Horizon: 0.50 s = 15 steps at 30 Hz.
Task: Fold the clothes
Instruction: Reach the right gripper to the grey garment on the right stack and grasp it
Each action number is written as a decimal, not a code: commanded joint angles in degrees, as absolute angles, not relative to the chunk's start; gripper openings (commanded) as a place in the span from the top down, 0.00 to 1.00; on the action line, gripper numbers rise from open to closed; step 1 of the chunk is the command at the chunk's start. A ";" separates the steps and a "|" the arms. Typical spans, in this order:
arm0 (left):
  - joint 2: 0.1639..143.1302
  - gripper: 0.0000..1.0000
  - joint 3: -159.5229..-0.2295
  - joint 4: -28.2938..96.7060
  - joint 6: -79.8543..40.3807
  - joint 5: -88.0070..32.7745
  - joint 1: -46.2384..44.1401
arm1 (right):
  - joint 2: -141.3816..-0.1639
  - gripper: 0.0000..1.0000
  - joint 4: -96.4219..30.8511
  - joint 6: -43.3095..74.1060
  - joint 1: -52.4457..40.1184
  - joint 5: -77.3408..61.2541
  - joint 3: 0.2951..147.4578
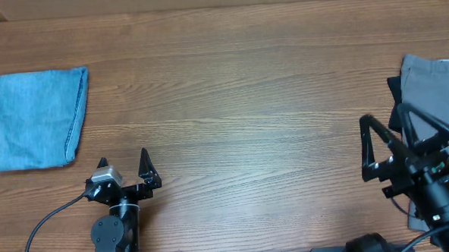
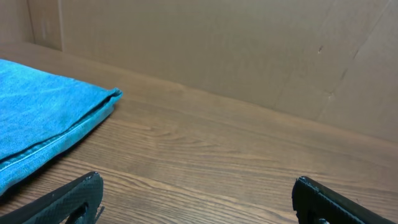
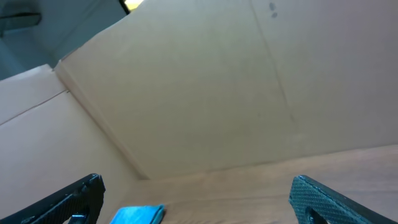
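Observation:
A folded blue denim garment lies flat at the far left of the wooden table; it also shows in the left wrist view and far off in the right wrist view. A pile of grey and dark clothes sits at the right edge, partly behind my right arm. My left gripper is open and empty near the front edge, right of the denim; its fingers frame bare wood. My right gripper is open and empty, raised beside the grey pile, its fingers wide apart.
Cardboard walls stand behind and beside the table. A black cable runs from the left gripper toward the front left corner.

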<state>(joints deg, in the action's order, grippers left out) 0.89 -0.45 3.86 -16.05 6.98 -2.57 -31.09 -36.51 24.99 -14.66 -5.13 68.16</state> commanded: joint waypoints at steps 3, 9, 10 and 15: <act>0.25 0.00 -0.27 3.64 -14.76 7.90 -2.22 | -31.05 0.00 -39.59 19.20 -14.44 -2.35 69.54; 0.25 0.00 -0.27 3.64 -14.76 7.90 -2.22 | -35.00 0.03 -48.47 21.63 -14.44 4.21 72.14; 0.25 0.00 -0.27 3.64 -14.79 7.90 -2.22 | -36.80 0.03 -49.95 21.65 -14.44 5.61 73.60; 0.67 0.00 -0.27 3.64 -14.76 7.90 -2.22 | -50.46 0.02 -59.92 21.63 -14.41 12.64 85.36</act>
